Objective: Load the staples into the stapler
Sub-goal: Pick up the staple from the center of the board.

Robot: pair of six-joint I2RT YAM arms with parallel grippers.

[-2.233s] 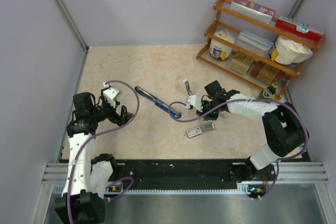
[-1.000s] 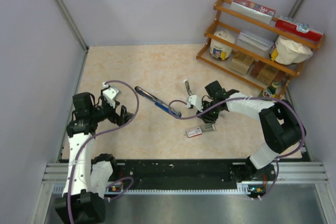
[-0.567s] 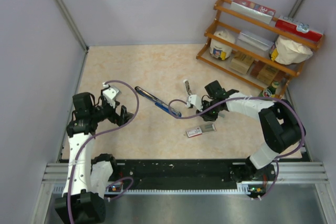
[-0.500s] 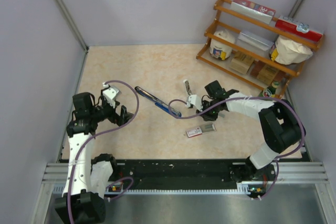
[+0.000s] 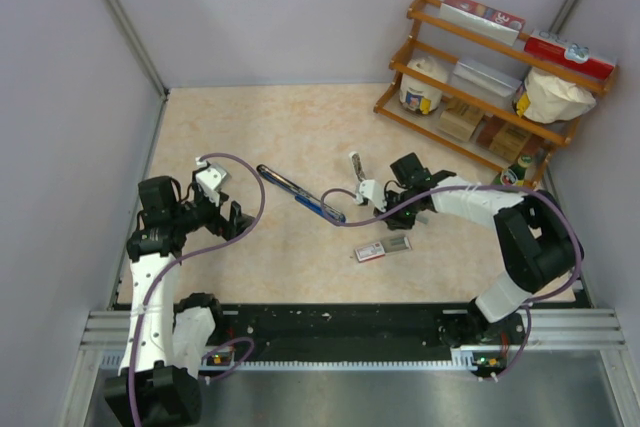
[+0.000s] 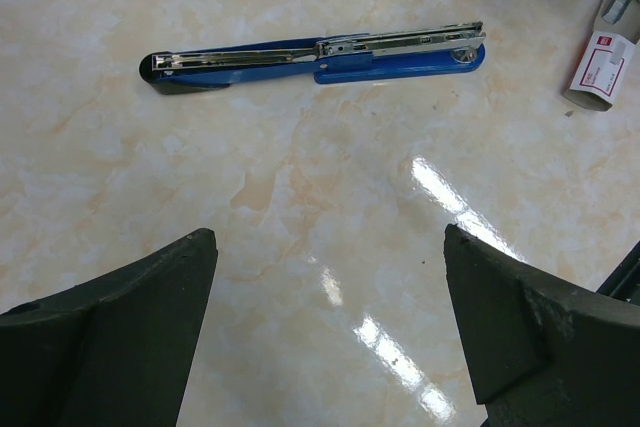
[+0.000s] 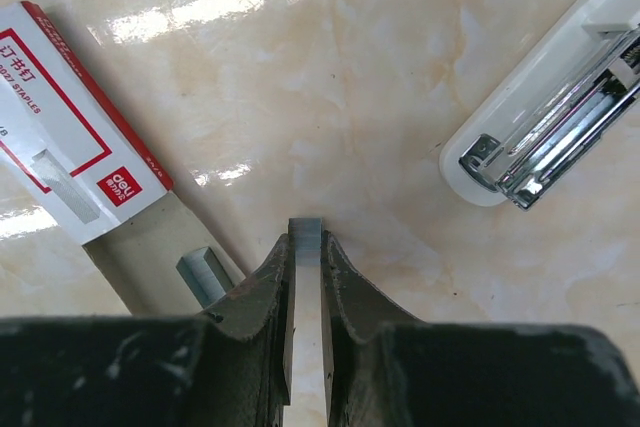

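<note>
The blue stapler (image 5: 300,197) lies opened flat in the middle of the table, its metal channel facing up in the left wrist view (image 6: 320,52). My right gripper (image 7: 306,239) is shut on a short silvery strip of staples (image 7: 306,230) held just above the table. It sits between the red-and-white staple box (image 7: 70,162) and the white stapler (image 7: 560,107), right of the blue stapler in the top view (image 5: 392,213). The box's grey tray (image 7: 150,242) is pulled out, with another staple strip (image 7: 203,275) in it. My left gripper (image 6: 330,327) is open and empty, near the blue stapler.
The staple box (image 5: 383,248) lies in front of my right gripper. The white stapler (image 5: 357,167) lies just behind it. A wooden shelf (image 5: 490,77) with boxes and bags stands at the back right. Grey walls close in the table.
My right gripper has hardly moved, with the staple strip in it. The left arm and the blue stapler have not moved.
</note>
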